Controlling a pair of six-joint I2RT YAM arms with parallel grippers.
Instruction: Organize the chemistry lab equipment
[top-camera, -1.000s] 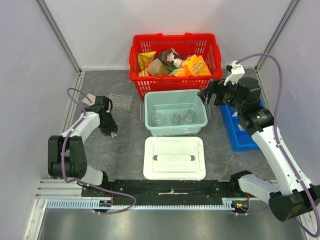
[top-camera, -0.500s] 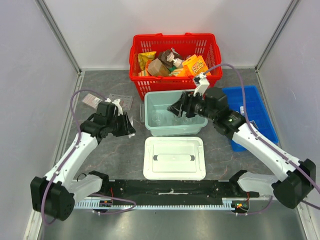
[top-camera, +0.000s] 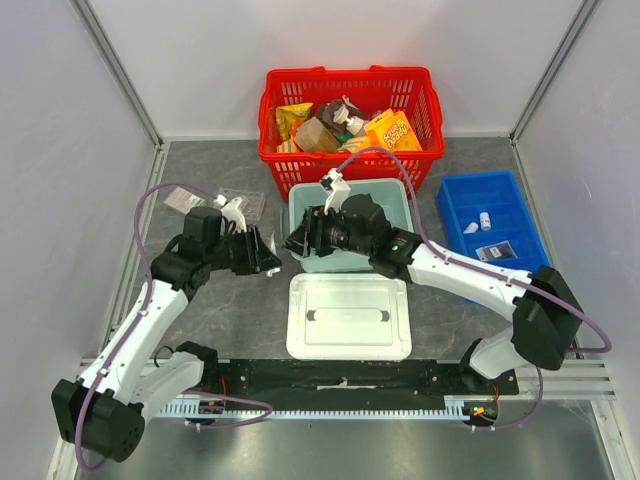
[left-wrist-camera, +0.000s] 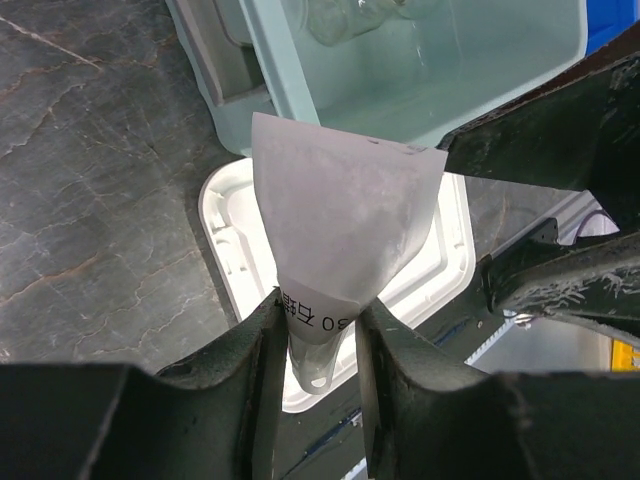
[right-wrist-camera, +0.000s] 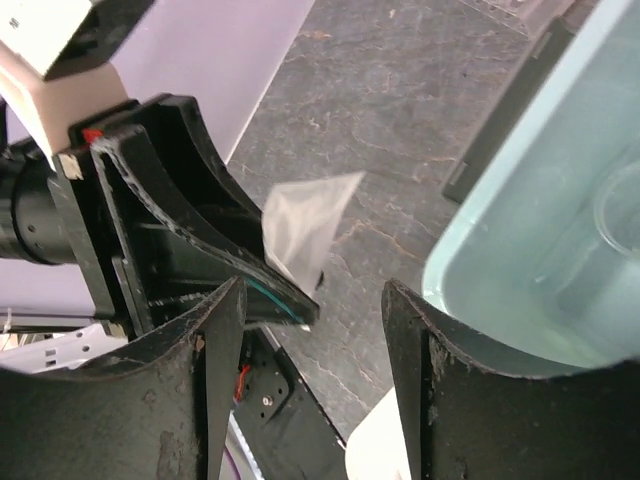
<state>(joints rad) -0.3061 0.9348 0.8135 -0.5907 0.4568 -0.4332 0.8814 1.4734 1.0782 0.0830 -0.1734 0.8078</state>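
Where the left gripper (left-wrist-camera: 318, 310) clamps a clear packet (left-wrist-camera: 340, 220) upright, the right gripper (right-wrist-camera: 312, 300) faces it, jaws apart, packet just ahead; pale green bin (left-wrist-camera: 270, 80) beyond, white lid (left-wrist-camera: 225, 210) beneath.

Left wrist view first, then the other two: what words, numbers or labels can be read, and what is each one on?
"30" (possibly "80"), beside two characters I cannot make out: on the translucent packet pinched in the left tool.
Orange snack pack in the red basket: dark lettering, too small to read.
Small packet in the blue tray: dark insert, nothing legible.
Right wrist view: no text.
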